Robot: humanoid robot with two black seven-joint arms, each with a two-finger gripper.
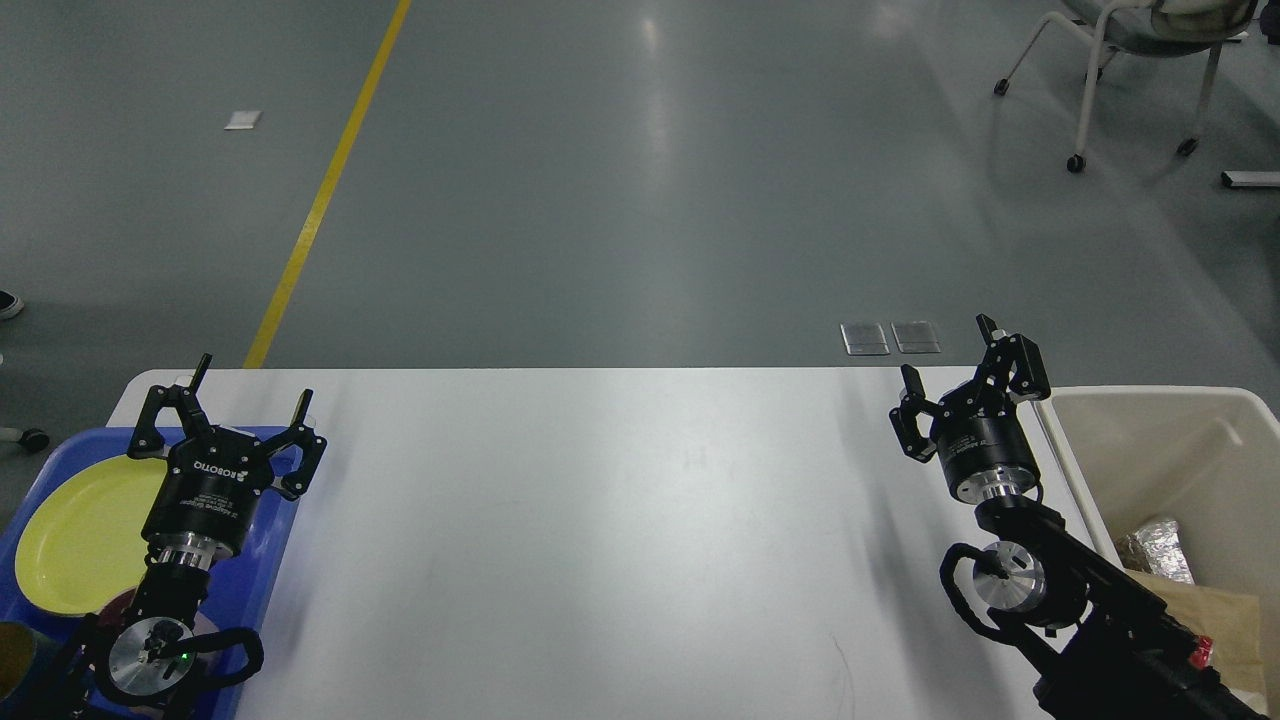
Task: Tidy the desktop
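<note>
The desktop (620, 520) is a large white tabletop with rounded corners, and its broad middle is bare. My left gripper (252, 384) hovers open over the far left end, above a blue tray, with nothing between its fingers. Above the far right end, just beside a beige bin, my right gripper (945, 356) stands open and holds nothing.
A blue tray (262, 570) at the left edge holds a yellow plate (80, 530). A beige bin (1160, 450) stands off the table's right end with foil and crumpled paper inside. A chair (1130, 60) stands on the grey floor at the far right.
</note>
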